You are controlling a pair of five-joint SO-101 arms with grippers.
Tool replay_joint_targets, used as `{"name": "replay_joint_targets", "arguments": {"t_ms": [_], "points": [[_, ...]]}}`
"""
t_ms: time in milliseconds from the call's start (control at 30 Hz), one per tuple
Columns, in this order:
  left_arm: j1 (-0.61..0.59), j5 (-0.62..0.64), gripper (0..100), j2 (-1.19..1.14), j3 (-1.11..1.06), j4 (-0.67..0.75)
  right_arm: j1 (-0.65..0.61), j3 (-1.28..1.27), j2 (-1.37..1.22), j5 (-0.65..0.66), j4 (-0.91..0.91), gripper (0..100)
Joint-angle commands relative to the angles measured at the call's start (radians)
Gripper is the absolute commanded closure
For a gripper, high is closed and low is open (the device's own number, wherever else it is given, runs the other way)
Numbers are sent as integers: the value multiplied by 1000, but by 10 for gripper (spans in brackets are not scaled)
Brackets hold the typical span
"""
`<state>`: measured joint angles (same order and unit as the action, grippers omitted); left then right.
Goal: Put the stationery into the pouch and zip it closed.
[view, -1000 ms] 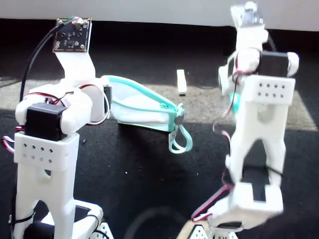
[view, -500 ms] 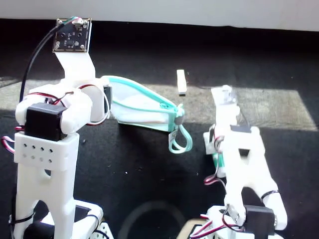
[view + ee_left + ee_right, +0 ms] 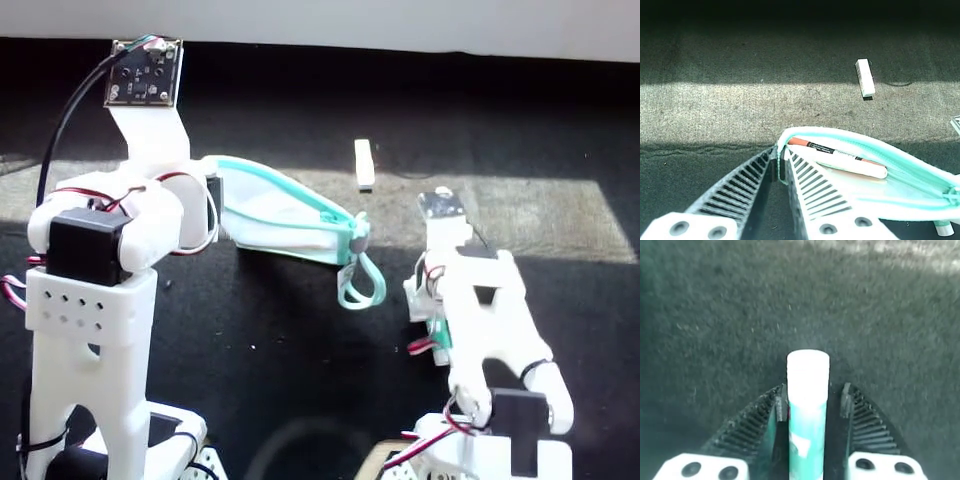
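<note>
Holding the pouch rim on the left, a capped tube between open fingers on the right

My left gripper [image 3: 778, 156] is clenched on the rim of the mint-and-white fabric zip pouch [image 3: 900, 187], pinching the teal edge at one end of its open mouth. In the high view the pouch [image 3: 285, 215] stretches from that grip across the black carpeted table [image 3: 260, 340]. Its teal loop strap [image 3: 358, 283] trails at the other end, toward the right arm. Inside the mouth I see a slim orange pen [image 3: 812, 145] and a fatter white marker [image 3: 860, 167] lying side by side.

My right gripper [image 3: 812, 389] is open around a teal tube with a white cap [image 3: 808, 371]. The cap juts just past the fingertips over bare carpet. In the high view that arm is folded low, with a strip of open dark carpet between it and the loop.

A small white rectangular block [image 3: 364, 165] lies by itself beyond the pouch, at the edge of the sunlit band, touching nothing, with free carpet on every side.
</note>
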<state>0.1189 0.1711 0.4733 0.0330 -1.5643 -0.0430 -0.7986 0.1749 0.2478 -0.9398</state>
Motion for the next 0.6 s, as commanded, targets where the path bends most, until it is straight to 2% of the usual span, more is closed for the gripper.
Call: {"name": "replay_joint_targets", "arguments": {"t_ms": [0,233,400,467,567], "points": [[18,-9,990,-7,-10,-26,-2,157,-51,-2,-87,822],[16,-15,990,-7,-8,-32,-2,367,-314,0,-193,822],[18,-107,990,-7,-7,-25,-22,490,-438,0,-275,826],[15,-107,990,-7,-8,-26,-41,513,-460,0,-286,866],[13,-107,990,-7,-8,-29,-53,522,-469,0,-259,998]]}}
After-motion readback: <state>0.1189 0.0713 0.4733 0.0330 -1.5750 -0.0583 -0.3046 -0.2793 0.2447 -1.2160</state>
